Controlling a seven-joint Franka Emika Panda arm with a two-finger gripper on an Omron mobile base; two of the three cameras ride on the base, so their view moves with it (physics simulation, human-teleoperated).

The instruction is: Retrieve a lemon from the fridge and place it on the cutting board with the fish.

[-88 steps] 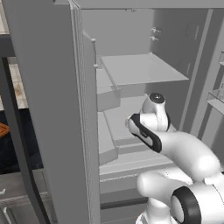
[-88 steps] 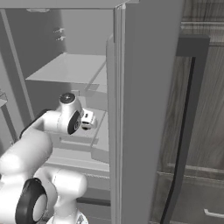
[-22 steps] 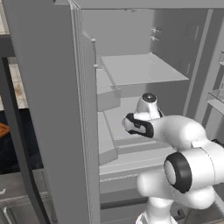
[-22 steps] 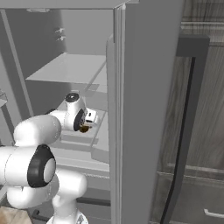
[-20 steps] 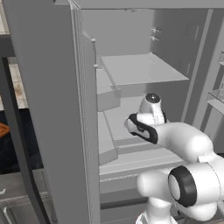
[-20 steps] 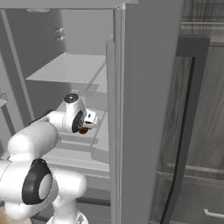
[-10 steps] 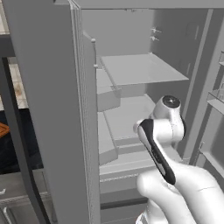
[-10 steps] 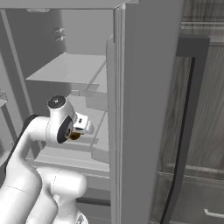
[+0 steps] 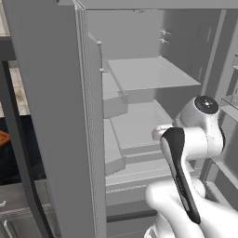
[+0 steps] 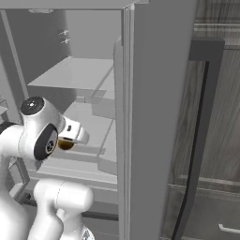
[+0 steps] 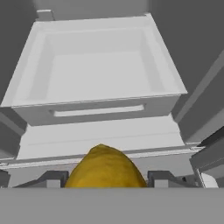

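The lemon (image 11: 105,168) is seen close up in the hand view, wedged between the two dark finger tips of the gripper (image 11: 105,180), which is closed on it from both sides. In the right base view the lemon (image 10: 65,144) shows as a dull-yellow patch just under the white hand, in front of the lower shelf.

Compared with half a second ago, the hand has been raised and drawn back from the shelf, and the forearm has been swung up into the foreground of the left base view. A second ago the hand was held lower and deeper among the shelves. The lemon has been carried along with the hand throughout, so the grasp is judged secure.

Beyond the fruit, a pale open drawer (image 11: 96,70) is looked down on in the hand view, with nothing seen in it. The open fridge (image 9: 139,93) encloses the arm, with its grey door (image 10: 154,117) standing just to the right of the hand.

The retrieval is therefore judged nearly done. What remains is for the hand to be brought out past the door edges without a knock, and for the lemon to be carried to the cutting board.
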